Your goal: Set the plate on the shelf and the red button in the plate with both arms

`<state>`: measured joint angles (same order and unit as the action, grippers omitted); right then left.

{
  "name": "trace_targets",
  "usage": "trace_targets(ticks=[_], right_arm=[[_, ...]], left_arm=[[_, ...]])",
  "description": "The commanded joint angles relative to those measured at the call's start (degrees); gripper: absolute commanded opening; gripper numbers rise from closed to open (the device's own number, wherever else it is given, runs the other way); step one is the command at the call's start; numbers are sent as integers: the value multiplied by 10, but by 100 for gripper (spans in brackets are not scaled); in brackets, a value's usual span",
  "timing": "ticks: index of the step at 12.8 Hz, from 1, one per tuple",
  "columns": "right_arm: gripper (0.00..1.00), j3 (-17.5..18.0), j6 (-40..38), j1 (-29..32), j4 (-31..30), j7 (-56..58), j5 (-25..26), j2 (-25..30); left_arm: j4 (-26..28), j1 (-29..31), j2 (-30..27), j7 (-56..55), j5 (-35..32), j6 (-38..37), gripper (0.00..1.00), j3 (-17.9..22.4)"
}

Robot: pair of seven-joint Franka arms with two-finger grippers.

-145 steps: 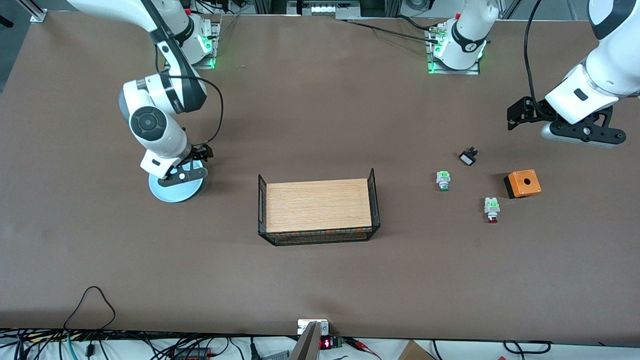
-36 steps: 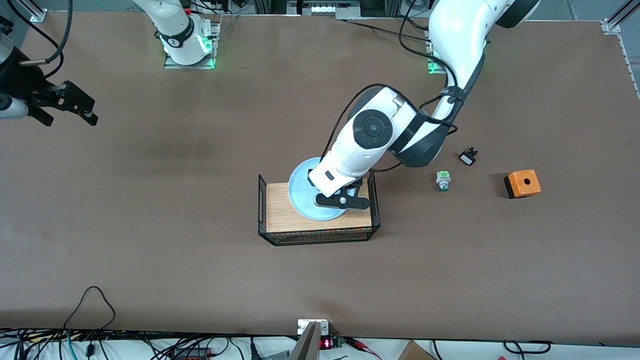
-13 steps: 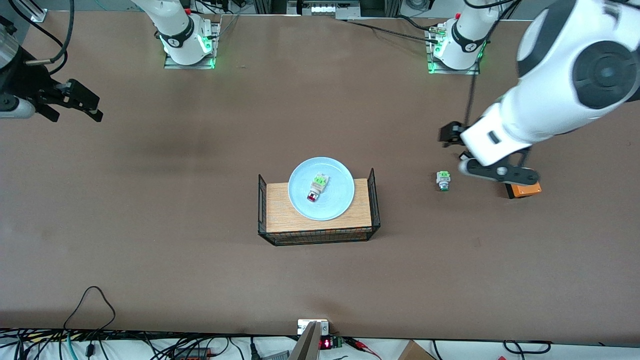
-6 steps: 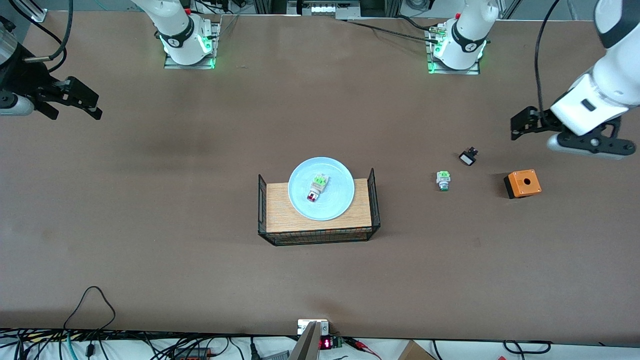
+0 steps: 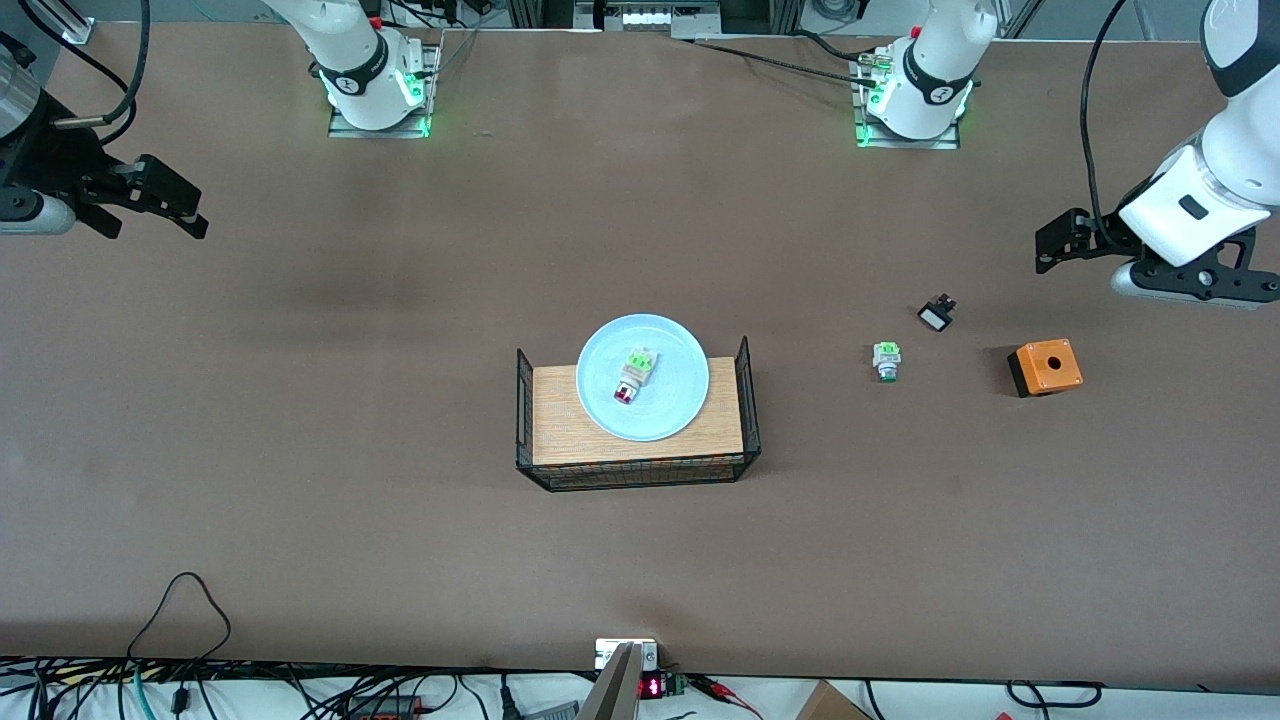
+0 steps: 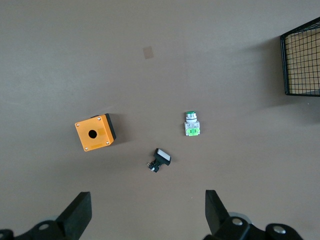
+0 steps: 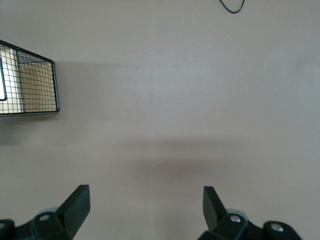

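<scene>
Light blue, your plate (image 5: 643,377) sits on the wooden tray (image 5: 560,425) at the frame's centre, with the red button (image 5: 633,374) lying in it, so both placements look done. Since a second ago your left end effector (image 5: 1190,285) has barely moved, still near the spare green switch (image 5: 886,360) and orange box (image 5: 1045,367) at the right edge, fingers (image 6: 80,214) spread wide and empty. Your right end effector (image 5: 150,205) waits at the upper left over bare surface (image 5: 300,520), fingers (image 7: 77,204) apart too, holding nothing.
</scene>
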<state>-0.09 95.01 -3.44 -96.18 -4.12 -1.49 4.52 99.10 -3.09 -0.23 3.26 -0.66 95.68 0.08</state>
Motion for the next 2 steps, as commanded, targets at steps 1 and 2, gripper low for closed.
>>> trace_targets(ticks=[1, 2], right_arm=[[100, -3, -5, -2, 6, 5, -2, 2], [100, -3, -6, -2, 6, 5, -1, 2]], left_arm=[[-24, -6, 14, 11, -8, -9, 100, 9], [-24, -6, 15, 11, -8, -9, 100, 9]])
